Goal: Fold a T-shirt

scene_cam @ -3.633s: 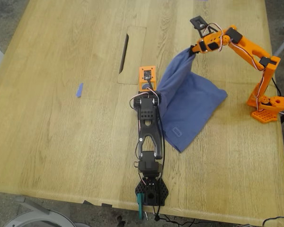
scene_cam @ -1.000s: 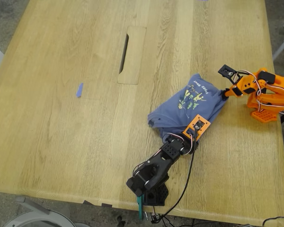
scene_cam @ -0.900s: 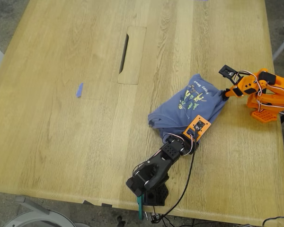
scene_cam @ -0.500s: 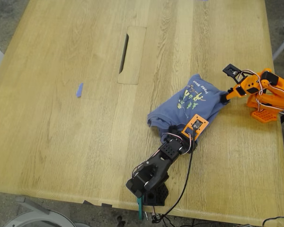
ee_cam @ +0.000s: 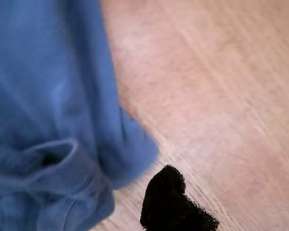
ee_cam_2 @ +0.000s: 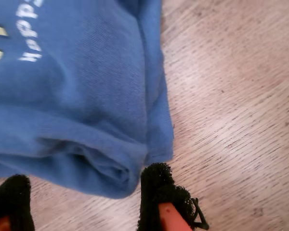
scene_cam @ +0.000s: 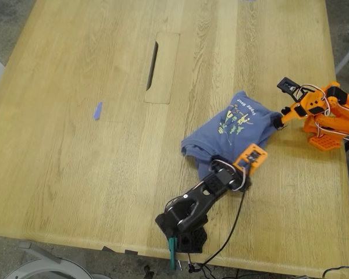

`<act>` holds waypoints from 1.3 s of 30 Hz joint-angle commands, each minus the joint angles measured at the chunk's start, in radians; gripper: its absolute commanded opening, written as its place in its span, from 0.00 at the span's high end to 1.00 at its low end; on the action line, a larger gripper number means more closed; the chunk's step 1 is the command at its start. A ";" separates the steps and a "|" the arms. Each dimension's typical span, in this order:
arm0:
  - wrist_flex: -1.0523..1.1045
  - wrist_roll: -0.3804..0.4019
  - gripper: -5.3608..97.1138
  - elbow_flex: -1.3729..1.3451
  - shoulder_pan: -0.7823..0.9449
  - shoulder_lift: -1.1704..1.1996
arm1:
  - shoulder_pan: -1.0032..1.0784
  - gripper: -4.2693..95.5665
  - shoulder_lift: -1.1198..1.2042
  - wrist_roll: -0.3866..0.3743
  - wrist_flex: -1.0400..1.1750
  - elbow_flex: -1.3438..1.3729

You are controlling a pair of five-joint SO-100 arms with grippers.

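On the pale oak-plank table (scene_cam: 75, 174), towards the exterior view's right, the slate-blue cotton T-shirt (scene_cam: 232, 131) lies in a rough, bunched rectangle with its green-yellow cartoon print (scene_cam: 232, 123) facing up, flanked by both arms. You see my second gripper (scene_cam: 279, 121), on the orange arm, low at the shirt's corner nearest that arm's base; its wrist view shows the two black foam pads (ee_cam_2: 159, 192) spread wide, released, with a doubled hem just ahead of them, so the cloth rests on the wood under its own weight. My first gripper (scene_cam: 241, 174), on the black arm, sits at the opposite, nearer edge; only one pad (ee_cam: 168, 202) shows beside a rumpled sleeve opening, so whether it is clenched cannot be told. The arms standing at two opposite corners suggests a fold has just been laid down and wants squaring up. Count one shirt, two arms, one small blue scrap (scene_cam: 97, 110) lying well apart, and one dark cable slot (scene_cam: 153, 58) in the tabletop.
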State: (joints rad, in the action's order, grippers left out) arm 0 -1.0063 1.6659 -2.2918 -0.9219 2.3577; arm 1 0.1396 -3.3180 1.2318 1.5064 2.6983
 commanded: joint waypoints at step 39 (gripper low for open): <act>0.753 0.092 0.84 0.048 0.558 -0.453 | -0.350 0.96 1.411 -0.023 -0.822 -0.695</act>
State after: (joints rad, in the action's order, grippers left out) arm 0 -0.2884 1.7487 -2.2396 -0.3912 1.8761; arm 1 -0.2163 -1.8745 1.2164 0.7164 1.9712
